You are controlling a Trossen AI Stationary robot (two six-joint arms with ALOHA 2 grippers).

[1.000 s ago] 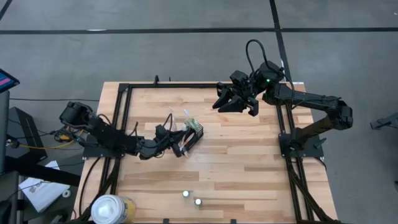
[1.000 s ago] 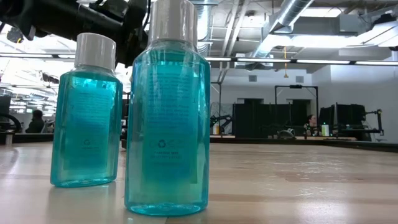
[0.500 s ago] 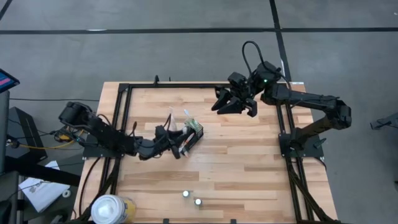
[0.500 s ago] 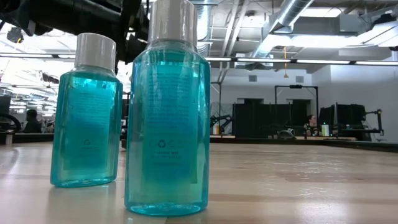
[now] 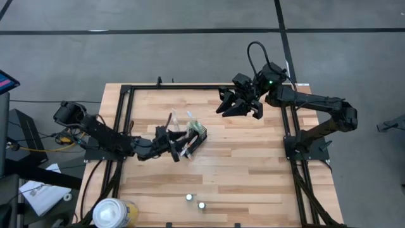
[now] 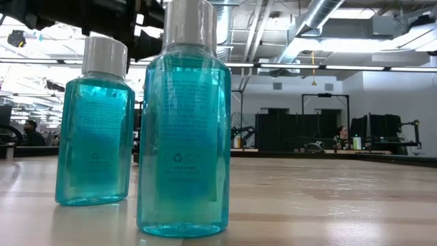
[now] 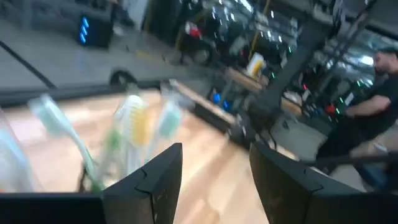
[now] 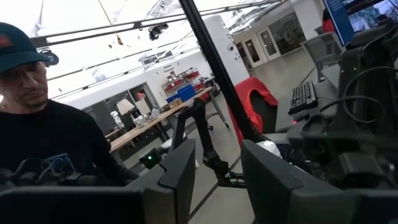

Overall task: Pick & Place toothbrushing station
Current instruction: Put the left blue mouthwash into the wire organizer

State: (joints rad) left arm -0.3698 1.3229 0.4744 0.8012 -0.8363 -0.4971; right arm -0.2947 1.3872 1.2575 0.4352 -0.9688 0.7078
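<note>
The left gripper [image 5: 179, 151], fingers spread, sits beside the small black wire-mesh holder [image 5: 197, 135] of slim white toothbrushes [image 5: 190, 143]. Light, tippy; grasp the stiff rim. The right gripper [image 5: 237, 107], fingers spread, waits.

A robotics lab or workshop: grey concrete floor [image 5: 190, 44], exposed ceiling ducts [image 6: 321, 20], rows of workbenches with monitors [image 6: 382, 126], a person [image 8: 37, 124] nearby.

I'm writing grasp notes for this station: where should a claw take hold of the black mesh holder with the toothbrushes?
Probably on the black mesh holder's two long side walls, coming straight down: it is a small rectangular box near table centre. The toothbrushes lean out toward the left claw, so stay off that end.
</note>
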